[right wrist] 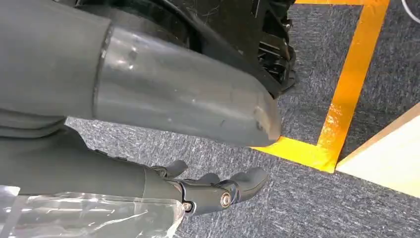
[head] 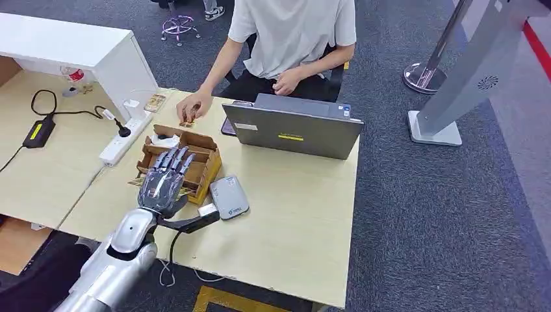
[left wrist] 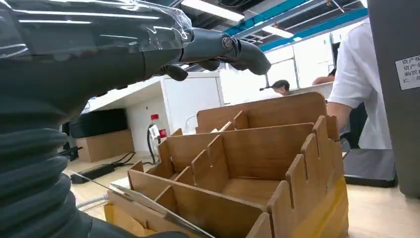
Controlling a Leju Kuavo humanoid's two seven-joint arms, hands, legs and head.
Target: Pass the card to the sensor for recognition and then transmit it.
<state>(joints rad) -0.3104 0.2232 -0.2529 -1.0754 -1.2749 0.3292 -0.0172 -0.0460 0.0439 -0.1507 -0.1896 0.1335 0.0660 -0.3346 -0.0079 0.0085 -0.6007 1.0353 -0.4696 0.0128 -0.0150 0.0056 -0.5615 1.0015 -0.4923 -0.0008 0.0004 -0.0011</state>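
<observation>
A wooden slotted card box (head: pixel 195 159) stands on the pale table (head: pixel 292 221), with yellow tape along its near side. My left hand (head: pixel 166 179) hovers flat over the box's near half, fingers stretched out and apart, thumb pointing toward the sensor. In the left wrist view the fingers (left wrist: pixel 223 47) pass above the box (left wrist: pixel 257 168), and a thin card edge (left wrist: pixel 148 203) lies at its near wall; whether the thumb touches it I cannot tell. The grey card sensor (head: pixel 229 197) lies just right of the box. My right hand (right wrist: pixel 213 191) hangs over grey carpet, holding nothing.
A person (head: pixel 292 32) sits across the table behind a grey laptop (head: pixel 292 130), one hand (head: pixel 193 107) resting on small items near the box. A white power strip (head: pixel 123 140) and black adapter (head: pixel 39 132) lie on the left table. A grey kiosk stand (head: pixel 468 71) stands at right.
</observation>
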